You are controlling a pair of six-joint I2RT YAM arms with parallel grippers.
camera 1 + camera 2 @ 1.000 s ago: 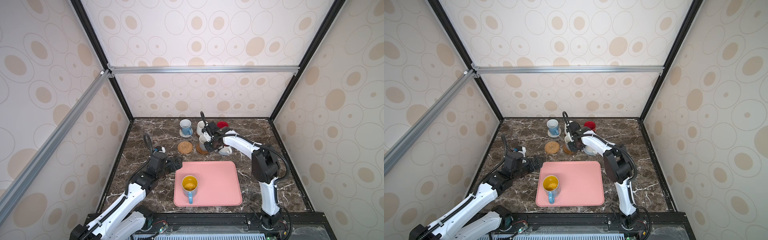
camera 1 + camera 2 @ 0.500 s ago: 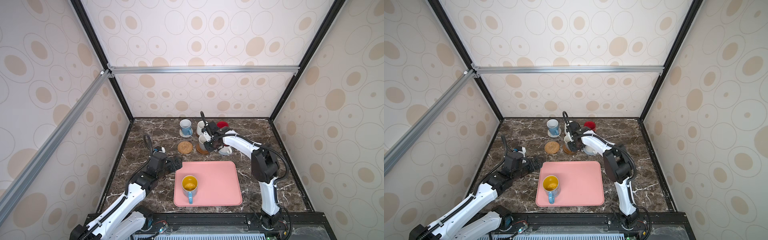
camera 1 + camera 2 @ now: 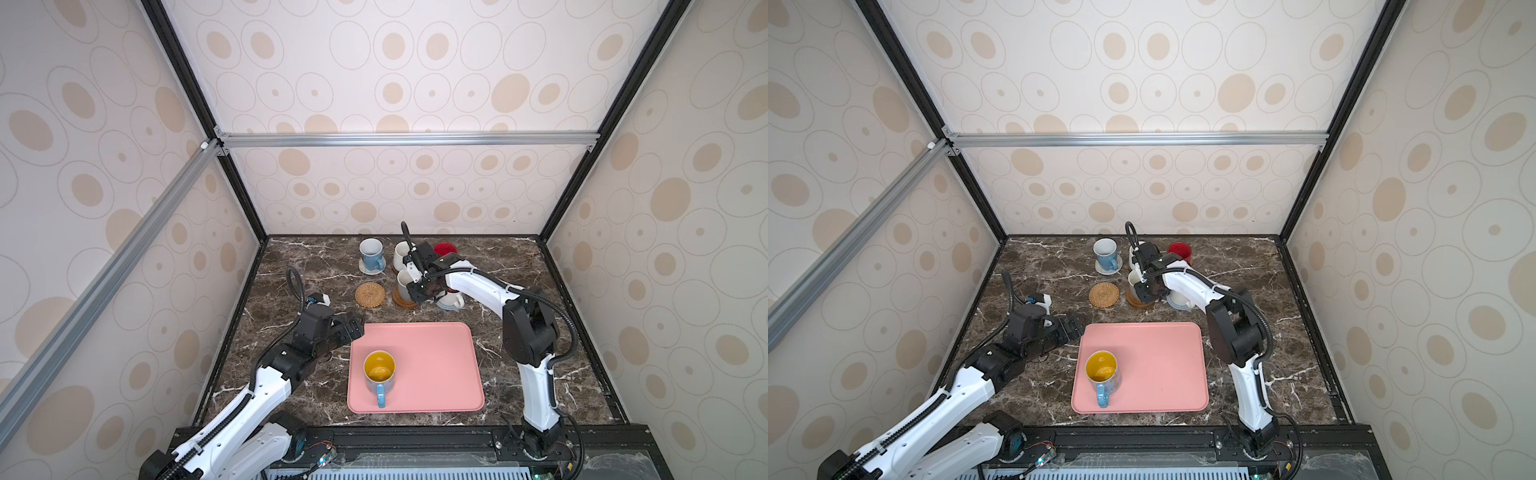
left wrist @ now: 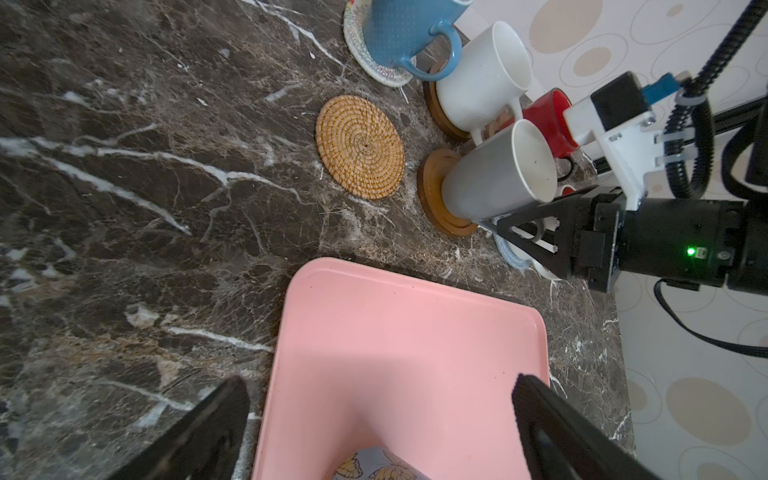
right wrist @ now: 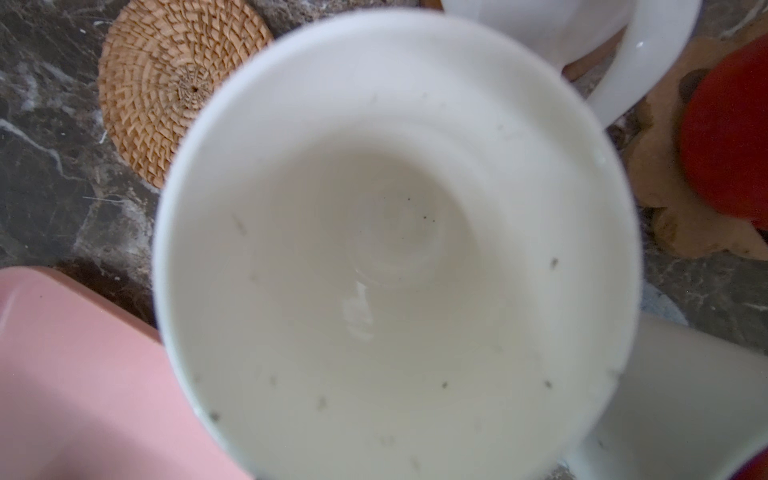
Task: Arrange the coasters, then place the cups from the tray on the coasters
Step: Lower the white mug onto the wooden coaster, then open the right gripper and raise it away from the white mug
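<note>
Circle-patterned walls (image 3: 395,62), dark marble tabletop (image 3: 316,266)

Back of table (image 3: 311,266) crowded — blue mug (image 3: 371,254), rear white mug (image 3: 401,252), front white mug (image 3: 403,283) and red mug (image 3: 445,249) stand close, right arm (image 3: 478,286) reaching in among them. Rattan coaster (image 3: 370,294) bare, open from above and left. Tray (image 3: 436,365) mostly bare — one yellow-lined mug (image 3: 379,370) near its left edge.

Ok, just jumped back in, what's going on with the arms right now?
The right gripper is at a white mug standing on a brown disc coaster; its jaws are partly open and opening. The left gripper hangs open and empty by the far left corner of the pink tray. The only mug on the tray is the blue mug with yellow inside, and the tan rattan coaster is the one bare coaster in view.
</note>
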